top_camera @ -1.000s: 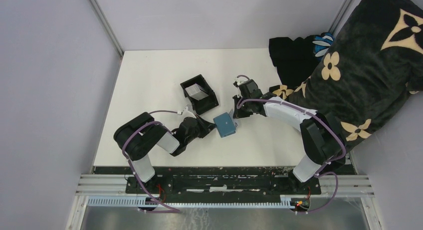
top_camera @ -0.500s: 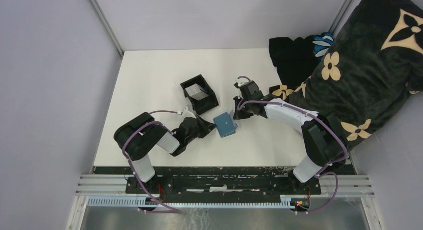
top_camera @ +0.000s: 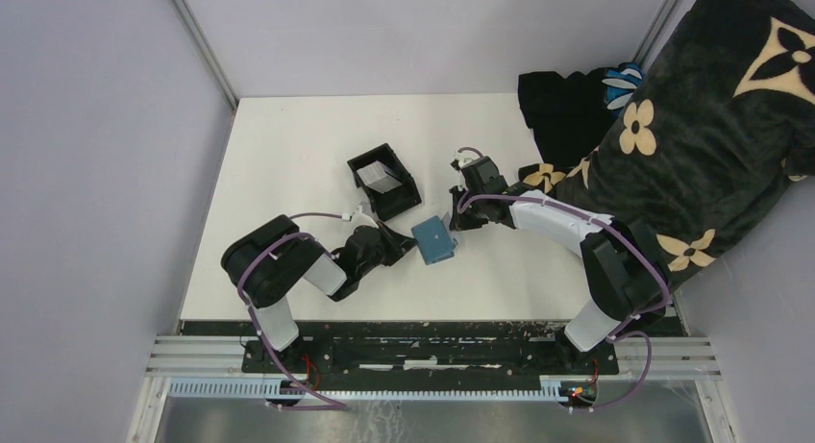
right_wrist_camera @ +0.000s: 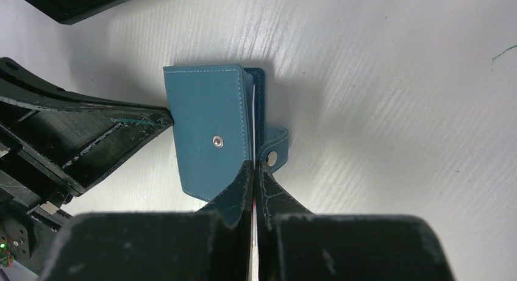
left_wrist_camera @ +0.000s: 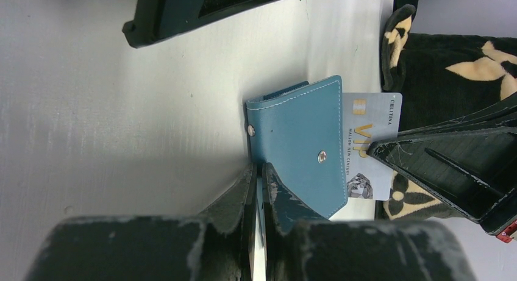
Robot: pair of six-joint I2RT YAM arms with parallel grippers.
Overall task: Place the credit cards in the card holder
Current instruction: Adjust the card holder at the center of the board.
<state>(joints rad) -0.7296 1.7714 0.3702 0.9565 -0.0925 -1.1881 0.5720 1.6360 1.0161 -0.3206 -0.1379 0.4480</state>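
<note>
Top external view: the white table (top_camera: pixel 288 155) fills the middle, and a dark flowered blanket (top_camera: pixel 711 126) spills in from 2 o'clock. The black box (top_camera: pixel 402 205) sits near the centre with more pale cards (top_camera: pixel 382 179) standing in it. At the box's 5 o'clock lies the card holder (top_camera: pixel 433 241), flat on the table between the two arms.

The left gripper (left_wrist_camera: pixel 257 171) is pinched tight on the holder's near edge, from 9 o'clock in the top view. The right gripper (right_wrist_camera: pixel 253 166) comes in from 1 o'clock, clamped on a thin credit card (left_wrist_camera: pixel 372 141).

The holder is teal leather with pale stitching and a small metal snap stud (left_wrist_camera: pixel 321 156). The card, printed VIP, sticks well out of the far side.

The likely risks are these:
- Pushing at a slant could buckle the card or jam it against the pocket lip.
- The holder could pivot in the left pinch.
</note>
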